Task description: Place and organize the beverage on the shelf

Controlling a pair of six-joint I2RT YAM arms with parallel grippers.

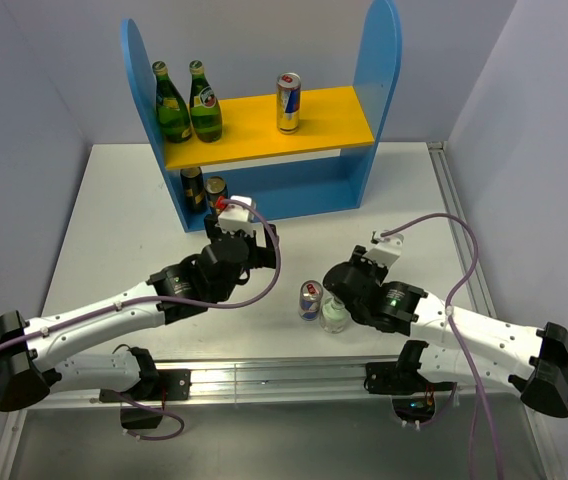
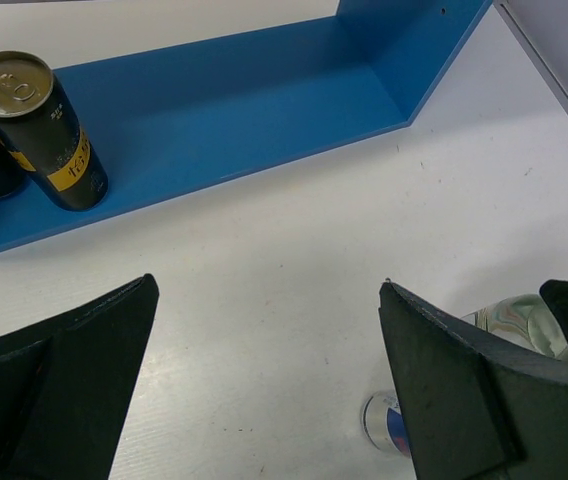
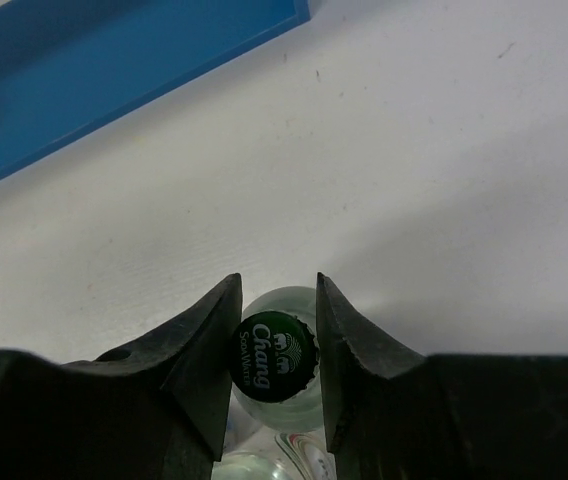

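The shelf [image 1: 314,115] stands at the back of the table. Its yellow upper board carries two green bottles [image 1: 189,103] and a blue-and-silver can [image 1: 288,102]. Two dark black-gold cans [image 1: 204,189] [image 2: 54,130] stand on its blue lower level [image 2: 244,100]. A second blue-and-silver can [image 1: 310,300] [image 2: 384,425] stands on the table mid-front. Beside it is a short clear bottle [image 1: 335,318] [image 3: 274,357] with a dark cap; my right gripper [image 1: 338,302] [image 3: 276,280] is shut on that cap from the side. My left gripper [image 1: 239,232] [image 2: 264,285] hangs open before the shelf's lower level, holding nothing.
White table [image 1: 404,200] with a raised rail along its right edge [image 1: 461,230]. Grey walls close in the sides and back. The shelf's tall blue side panels [image 1: 379,60] stand at both ends. A purple cable [image 1: 434,222] loops over the right arm.
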